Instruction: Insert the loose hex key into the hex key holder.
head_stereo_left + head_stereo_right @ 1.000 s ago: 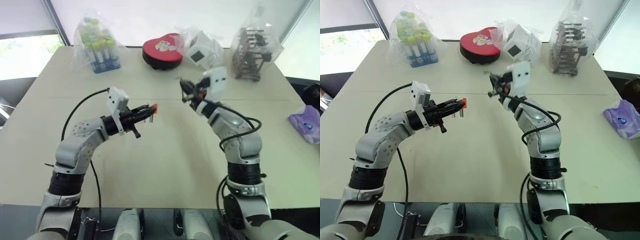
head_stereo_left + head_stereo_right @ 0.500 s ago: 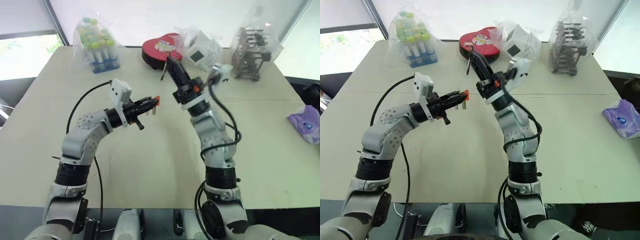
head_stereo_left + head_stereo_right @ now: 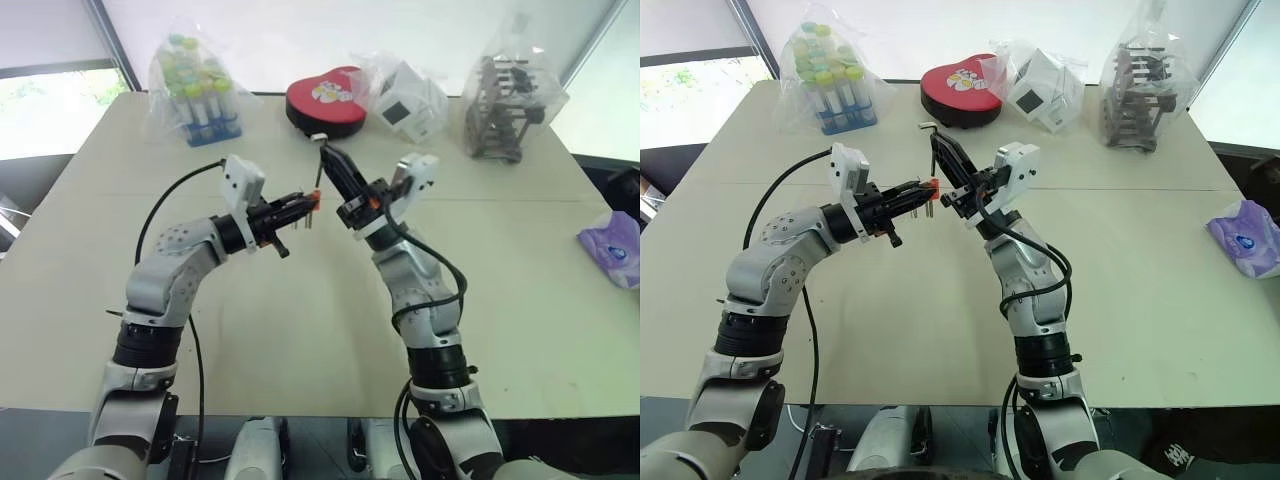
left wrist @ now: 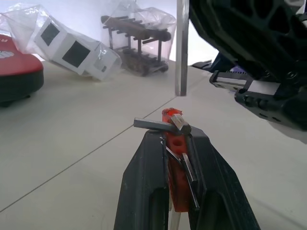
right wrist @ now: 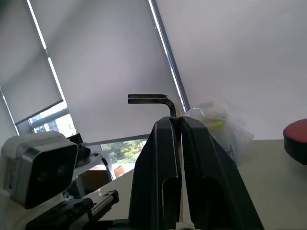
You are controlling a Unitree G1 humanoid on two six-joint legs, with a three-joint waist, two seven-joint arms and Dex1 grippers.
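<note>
My left gripper (image 3: 300,205) is shut on the orange-red hex key holder (image 4: 173,143), held above the table's middle with its short metal keys sticking out. The right gripper (image 3: 330,160) is shut on the loose hex key (image 4: 181,48), a thin dark L-shaped rod. The rod hangs upright, its bent end (image 5: 148,99) above the fingers. Its straight lower end stops just over the top of the holder, a small gap apart. The two grippers face each other, nearly tip to tip.
Along the table's far edge stand a bag of coloured tubes (image 3: 195,85), a red heart-shaped box (image 3: 325,100), a bagged white cube (image 3: 408,95) and a bagged dark rack (image 3: 505,100). A purple packet (image 3: 612,245) lies at the right edge.
The right gripper has swung left and up with the hex key, turning it upright over the holder. The left gripper with the holder has barely moved.
</note>
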